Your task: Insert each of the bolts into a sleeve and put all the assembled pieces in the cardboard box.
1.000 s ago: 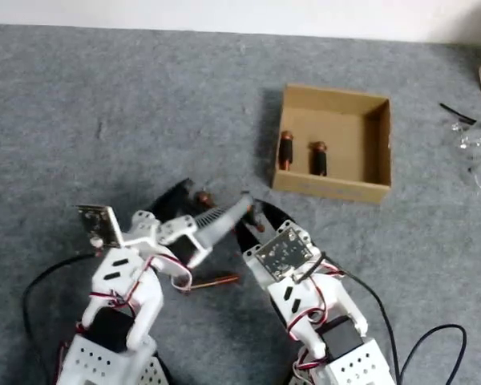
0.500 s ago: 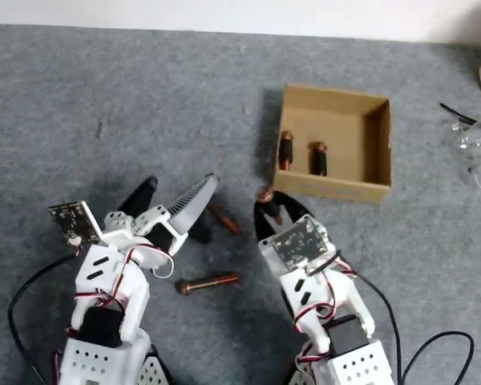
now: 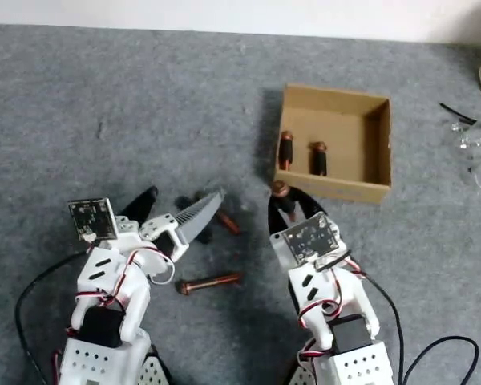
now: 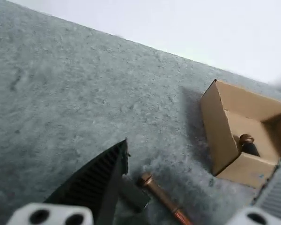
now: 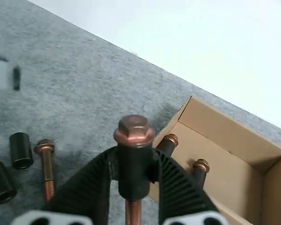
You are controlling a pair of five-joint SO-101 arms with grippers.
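Assembly (image 5: 133,161) is clamped upright in the right gripper (image 3: 289,210), cardboard box (image 3: 329,188) at one o'clock; left gripper (image 3: 186,195) is spread wide, empty.

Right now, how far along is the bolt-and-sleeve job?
Done: two sleeved copper bolts sit in the brown cardboard box. In hand: the right gripper clamps a third copper bolt in its black sleeve. Left: two bare copper bolts and two loose black sleeves on the grey carpet.
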